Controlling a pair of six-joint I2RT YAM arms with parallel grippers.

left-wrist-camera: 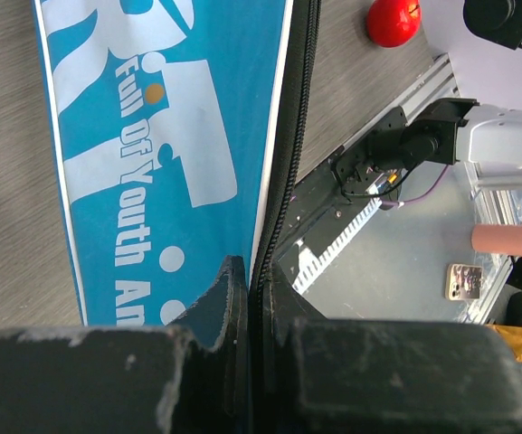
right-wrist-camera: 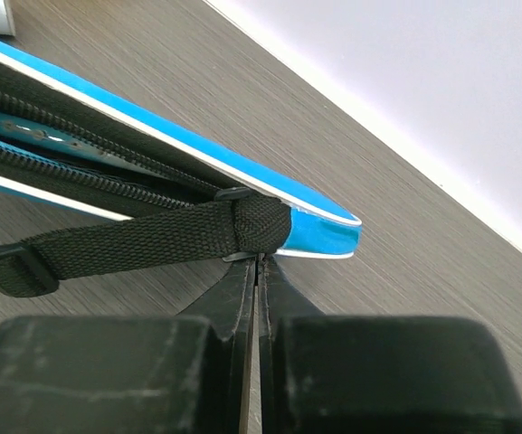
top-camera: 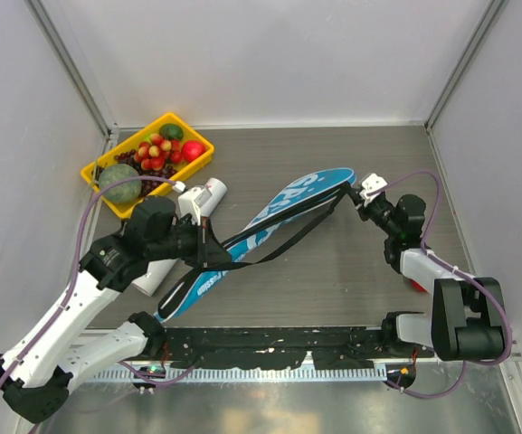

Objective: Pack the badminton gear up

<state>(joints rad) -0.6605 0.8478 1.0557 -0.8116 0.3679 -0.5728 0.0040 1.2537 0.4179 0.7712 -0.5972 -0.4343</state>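
The blue racket bag (top-camera: pixel 288 212) lies slantwise across the table, its zip partly apart. My left gripper (top-camera: pixel 208 242) is shut on the bag's black zip edge (left-wrist-camera: pixel 283 136) near the narrow end, and the printed blue side (left-wrist-camera: pixel 152 136) runs away from the fingers. My right gripper (top-camera: pixel 366 192) is at the bag's wide end (right-wrist-camera: pixel 319 231), shut on a thin black tab just under the black strap loop (right-wrist-camera: pixel 256 226). The strap (top-camera: pixel 279 240) hangs slack between both ends. A long white tube (top-camera: pixel 202 194) lies beside the bag, partly hidden under my left arm.
A yellow tray (top-camera: pixel 93 172) of fruit stands at the back left. A loose red apple (left-wrist-camera: pixel 393 20) lies near the right arm's base, showing as a red bit (top-camera: pixel 416 286) from above. A black perforated rail (top-camera: pixel 270 348) runs along the near edge.
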